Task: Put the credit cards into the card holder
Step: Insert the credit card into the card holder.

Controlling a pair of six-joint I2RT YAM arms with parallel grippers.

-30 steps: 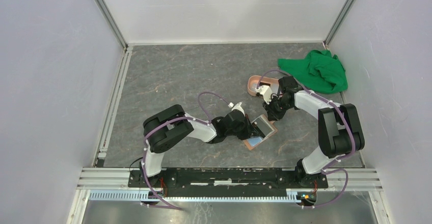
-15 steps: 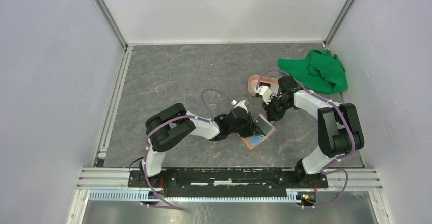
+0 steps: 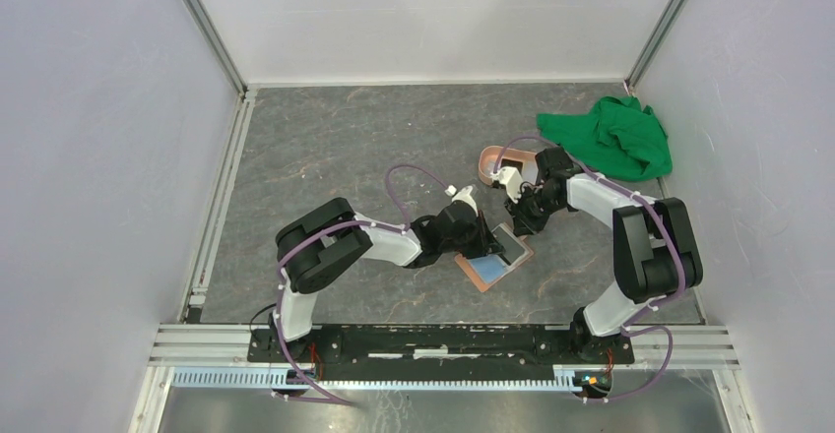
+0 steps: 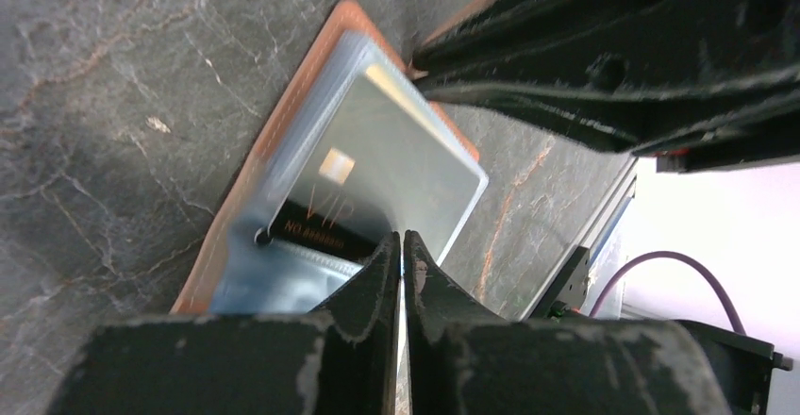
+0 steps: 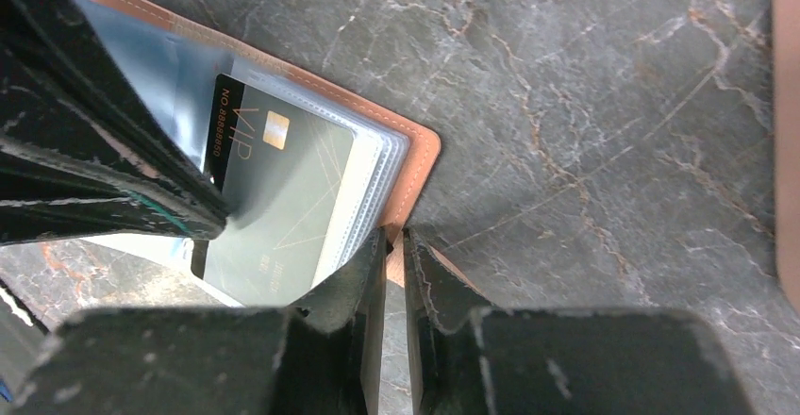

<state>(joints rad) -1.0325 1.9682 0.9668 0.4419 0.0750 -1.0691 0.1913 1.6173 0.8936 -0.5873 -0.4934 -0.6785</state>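
Note:
The tan card holder (image 3: 471, 263) lies open on the table between the two arms, its clear bluish sleeves (image 4: 255, 278) facing up. A dark grey credit card (image 4: 406, 165) marked VIP with a gold chip lies slanted over the sleeves, one end tucked among them (image 5: 283, 198). My left gripper (image 4: 403, 245) is shut just above this card's near edge (image 3: 489, 246). My right gripper (image 5: 393, 240) is shut on the holder's brown far edge (image 5: 415, 151), just beside the card (image 3: 519, 224). The other credit cards lie in the pink tray.
A pink oval tray (image 3: 497, 164) sits just behind the right gripper. A crumpled green cloth (image 3: 612, 138) lies at the back right by the wall. Both arms' fingers crowd closely over the holder.
My left gripper has swung slightly away from the near edge, and the card now lies flatter over the holder. The right gripper has barely moved.

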